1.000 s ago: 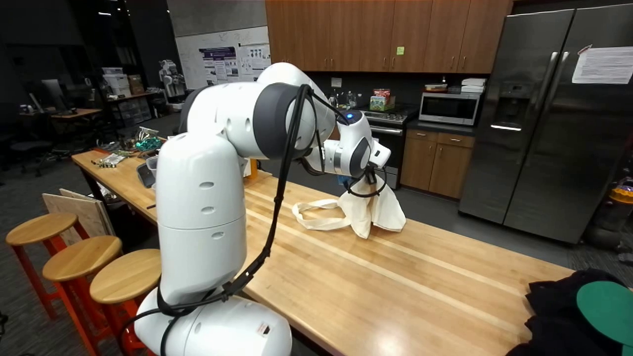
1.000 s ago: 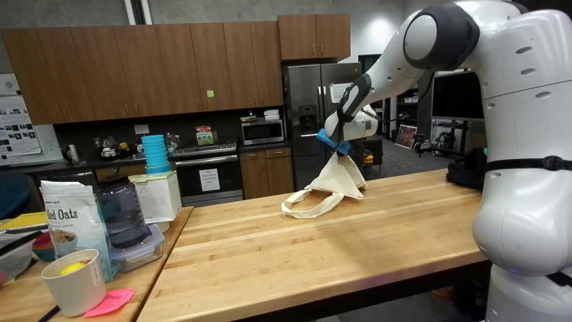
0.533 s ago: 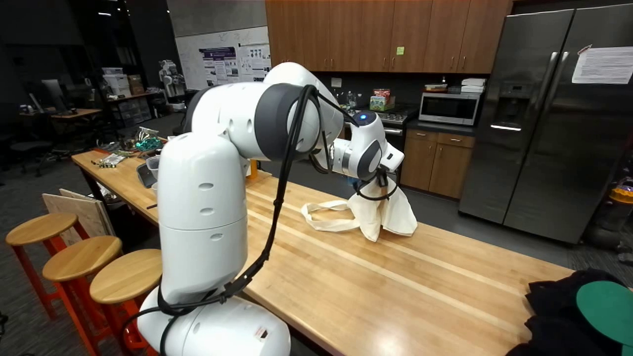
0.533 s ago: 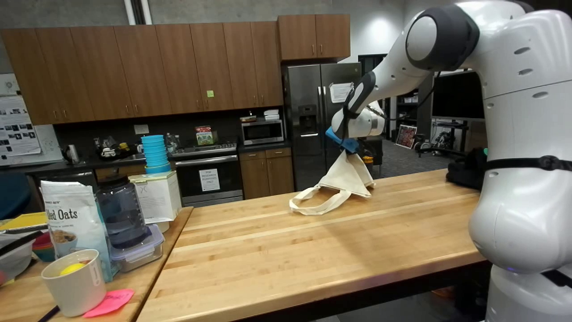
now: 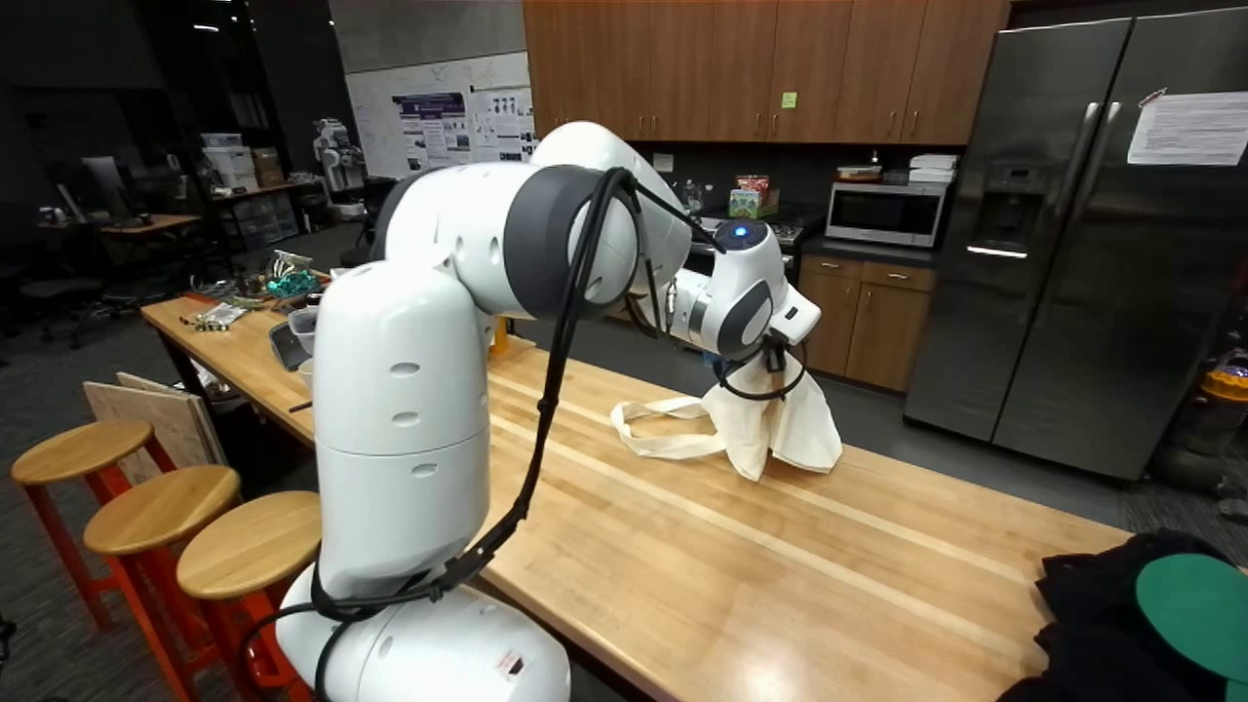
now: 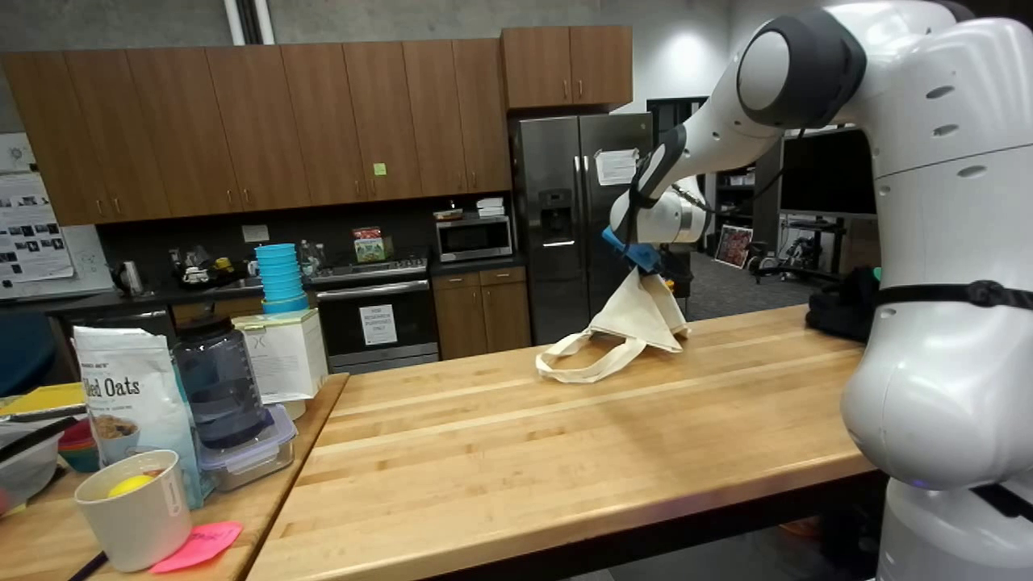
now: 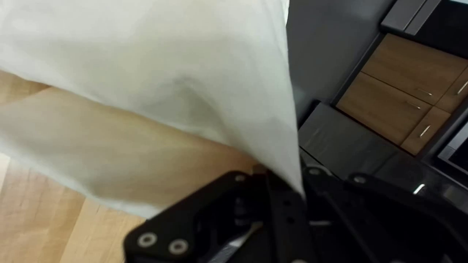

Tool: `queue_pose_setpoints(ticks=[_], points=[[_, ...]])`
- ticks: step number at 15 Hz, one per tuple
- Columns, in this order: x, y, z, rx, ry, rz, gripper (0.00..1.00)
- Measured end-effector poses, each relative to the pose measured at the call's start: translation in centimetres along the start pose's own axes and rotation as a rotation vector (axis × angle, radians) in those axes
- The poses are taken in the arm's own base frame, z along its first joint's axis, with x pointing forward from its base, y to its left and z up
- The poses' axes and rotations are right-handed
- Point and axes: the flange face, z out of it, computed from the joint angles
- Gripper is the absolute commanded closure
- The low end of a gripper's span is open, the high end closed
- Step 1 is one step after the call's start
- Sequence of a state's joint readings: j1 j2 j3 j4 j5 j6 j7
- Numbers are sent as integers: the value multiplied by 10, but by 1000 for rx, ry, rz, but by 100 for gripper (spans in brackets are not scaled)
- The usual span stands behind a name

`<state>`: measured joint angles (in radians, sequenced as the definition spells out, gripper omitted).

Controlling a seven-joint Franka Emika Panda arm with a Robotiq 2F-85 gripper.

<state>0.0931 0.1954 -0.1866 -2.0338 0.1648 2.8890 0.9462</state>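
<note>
The gripper (image 7: 279,179) is pressed together on the top of a cream cloth bag (image 5: 780,419), pinching a fold of it. From that pinch the bag hangs in a peak, its sides spreading like a tent by the edge of the tabletop (image 6: 484,460) that faces the kitchen. I can't tell whether all of its lower rim touches the surface. Its strap (image 5: 675,448) runs out and lies in a loop on the tabletop. A blue piece (image 6: 636,254) shows just above the cloth.

The white arm (image 5: 400,390) rises at the opposite edge, along which round stools (image 5: 249,541) stand. Farther down the kitchen-side edge, well apart from the bag, sits a dark bundle (image 5: 1102,639) with a green disc (image 5: 1194,614). In an exterior view, an adjoining tabletop (image 6: 262,496) carries an oats pouch (image 6: 129,395), a dark jug (image 6: 218,387), a lidded container (image 6: 258,464) and a pale mug (image 6: 137,516).
</note>
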Motion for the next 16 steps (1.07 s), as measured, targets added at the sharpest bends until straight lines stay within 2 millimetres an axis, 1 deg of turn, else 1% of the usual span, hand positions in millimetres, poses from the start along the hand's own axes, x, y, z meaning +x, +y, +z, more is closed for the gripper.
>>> queue_pose_setpoints(ticks=[9,16], points=[[32,14,-3,3,14,80,99],[52,23,-6,0,14,135,99]])
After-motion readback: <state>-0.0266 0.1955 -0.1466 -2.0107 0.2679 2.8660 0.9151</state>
